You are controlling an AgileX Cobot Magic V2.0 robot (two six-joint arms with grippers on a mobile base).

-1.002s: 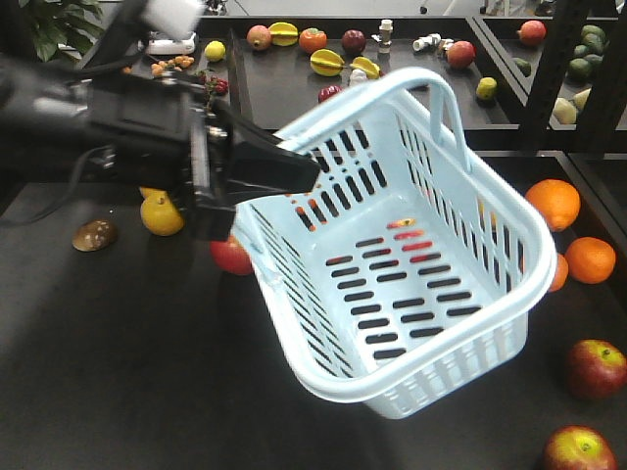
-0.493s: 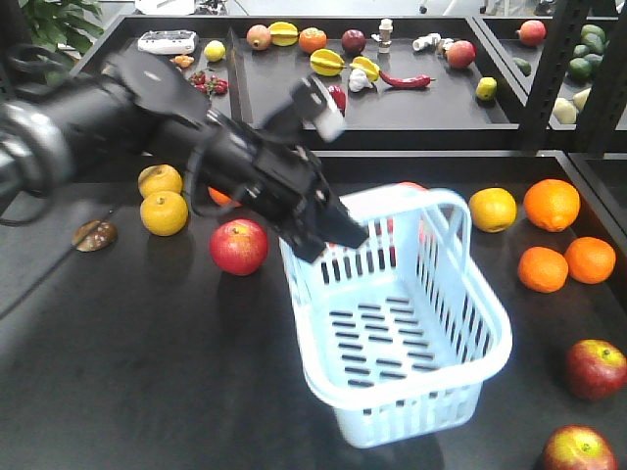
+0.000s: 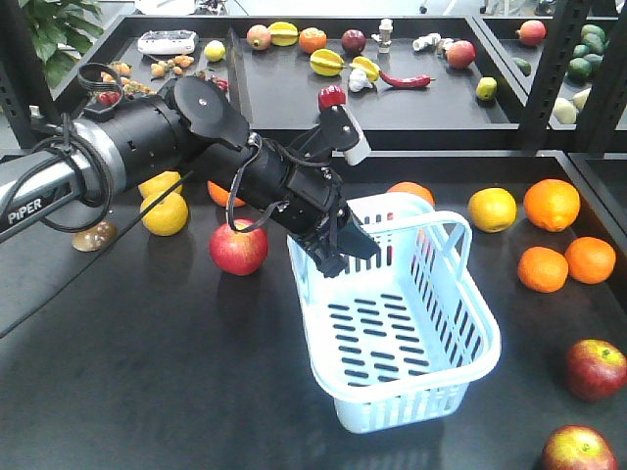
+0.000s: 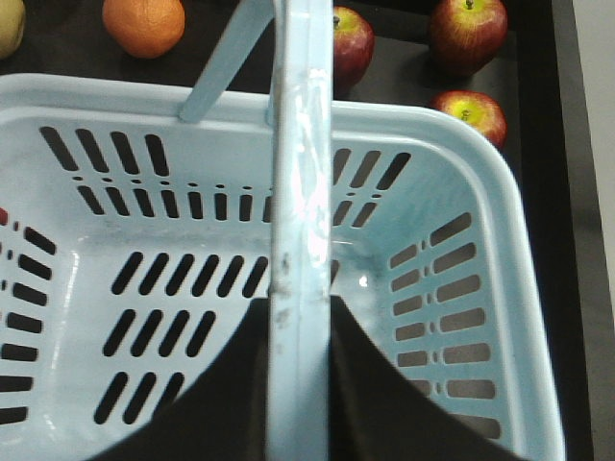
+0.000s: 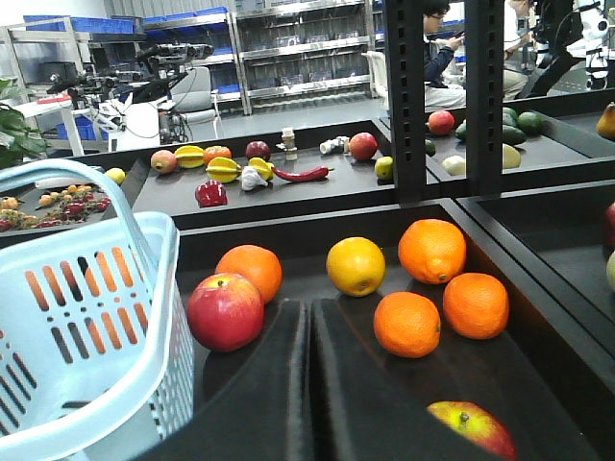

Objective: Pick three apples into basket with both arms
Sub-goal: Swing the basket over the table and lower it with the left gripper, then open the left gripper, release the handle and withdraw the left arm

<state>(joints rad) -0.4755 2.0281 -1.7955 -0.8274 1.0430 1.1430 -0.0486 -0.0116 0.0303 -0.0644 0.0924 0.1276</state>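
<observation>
Three apples (image 4: 468,29) are wanted and the basket (image 3: 411,409) is empty, nothing but slots on its floor. The left gripper (image 3: 343,250) is pinching the handle (image 4: 300,192), one finger on each side of the bar, and the basket hangs tilted, low over the dark table (image 3: 147,372). I cannot tell whether its bottom touches. From the left wrist, the apples lie just past the far rim, near but outside.

The right gripper (image 5: 307,307) waits beside the basket wall, fingers pressed together, nothing in them.

The job now, I'd say, is to place the basket. Level it first, since a tilted basket let go would likely rock or slide. Bring it down flat, close to the apples and clear of the oranges (image 3: 554,204), so neither arm has far to carry. Let go only once the base sits square, and let the handle drop aside so the mouth is open. The right fingers must spread before any reach.
</observation>
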